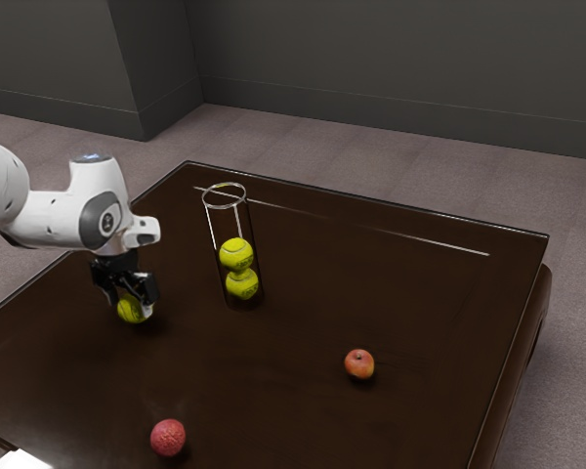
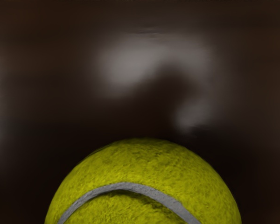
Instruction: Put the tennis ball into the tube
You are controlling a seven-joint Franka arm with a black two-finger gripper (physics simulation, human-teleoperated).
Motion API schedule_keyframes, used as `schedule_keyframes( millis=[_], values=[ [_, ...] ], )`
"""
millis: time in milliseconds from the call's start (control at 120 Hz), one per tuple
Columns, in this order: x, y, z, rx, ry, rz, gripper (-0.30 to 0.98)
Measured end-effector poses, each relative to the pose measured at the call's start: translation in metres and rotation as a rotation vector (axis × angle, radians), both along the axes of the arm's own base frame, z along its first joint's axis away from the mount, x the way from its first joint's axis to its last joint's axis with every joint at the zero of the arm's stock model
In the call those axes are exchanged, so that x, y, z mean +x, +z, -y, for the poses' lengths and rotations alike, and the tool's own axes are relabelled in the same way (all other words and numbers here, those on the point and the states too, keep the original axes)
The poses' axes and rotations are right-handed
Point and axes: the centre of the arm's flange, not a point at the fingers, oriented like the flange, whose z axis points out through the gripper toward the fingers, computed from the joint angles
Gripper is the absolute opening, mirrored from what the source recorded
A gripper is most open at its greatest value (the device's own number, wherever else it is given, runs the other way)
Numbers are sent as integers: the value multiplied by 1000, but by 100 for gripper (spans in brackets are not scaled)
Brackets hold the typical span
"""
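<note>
Tennis ball (image 2: 144, 170) round; tube (image 1: 230, 220) upright.

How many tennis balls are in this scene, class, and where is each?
3: one ball at the hand, an upper ball and a lower ball inside the clear tube.

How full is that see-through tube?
Partly full: two tennis balls are stacked in the see-through tube, with empty space above them.
</note>
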Motion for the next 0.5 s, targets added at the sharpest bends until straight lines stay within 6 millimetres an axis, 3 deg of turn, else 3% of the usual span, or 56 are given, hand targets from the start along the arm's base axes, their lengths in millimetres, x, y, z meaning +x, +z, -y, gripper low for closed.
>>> schedule_keyframes(
  millis=[125, 275, 392, 442, 500],
  values=[
    [1, -6, 0, 2, -2, 7, 67],
    [2, -6, -1, 3, 3, 17, 37],
    [3, -4, -1, 7, 6, 23, 35],
    [5, 5, 0, 8, 5, 32, 31],
    [9, 28, 3, 7, 2, 52, 26]
  ],
)
